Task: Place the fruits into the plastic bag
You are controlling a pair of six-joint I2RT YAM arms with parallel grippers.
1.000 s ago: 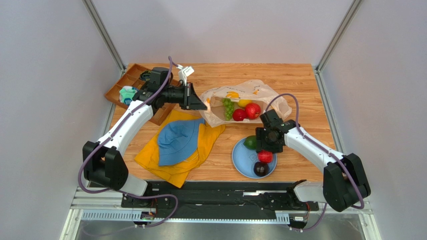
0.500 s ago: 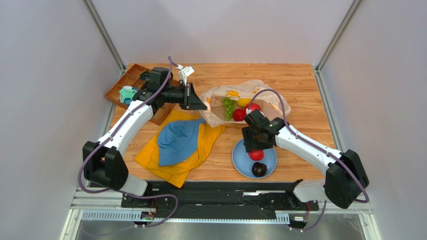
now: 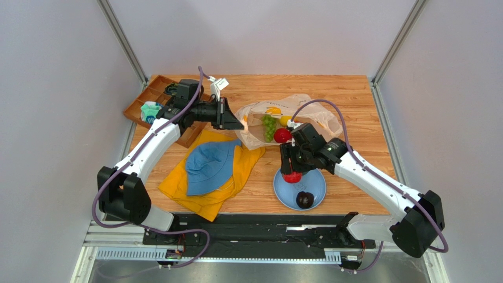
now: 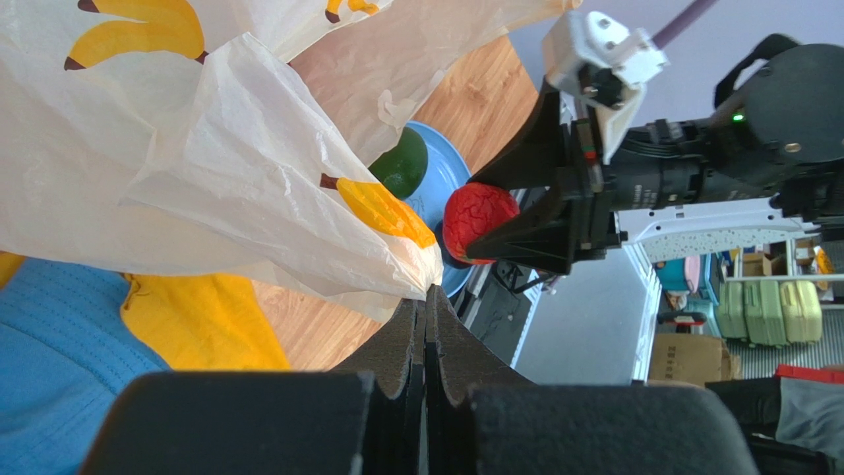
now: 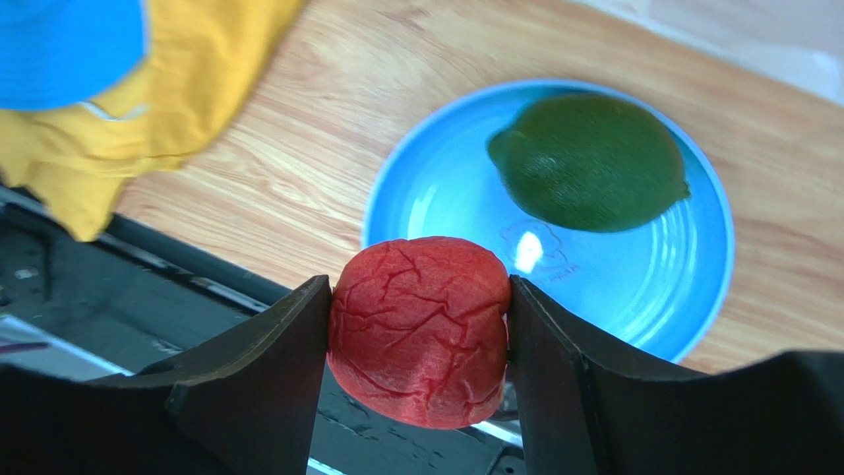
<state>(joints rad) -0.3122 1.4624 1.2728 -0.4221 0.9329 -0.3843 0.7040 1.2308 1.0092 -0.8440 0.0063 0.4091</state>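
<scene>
Robotics lab, test cell. Pale panel walls (image 3: 59,88) closed in three sides of a wooden table (image 3: 354,94), held by aluminium frame posts (image 3: 121,41). Left arm (image 3: 147,147) and right arm (image 3: 378,180) were bolted to a metal rail (image 3: 260,239) at the near edge, with purple cables (image 3: 100,194) looping along them. Left wrist view looked past the cell: a cardboard box (image 4: 679,358) and green storage containers (image 4: 768,312) stood on the floor beyond.

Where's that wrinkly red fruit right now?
Top view: the wrinkly red fruit is pinched between the right arm's fingers above the left edge of the blue plate, near the green oval fruit.
</scene>
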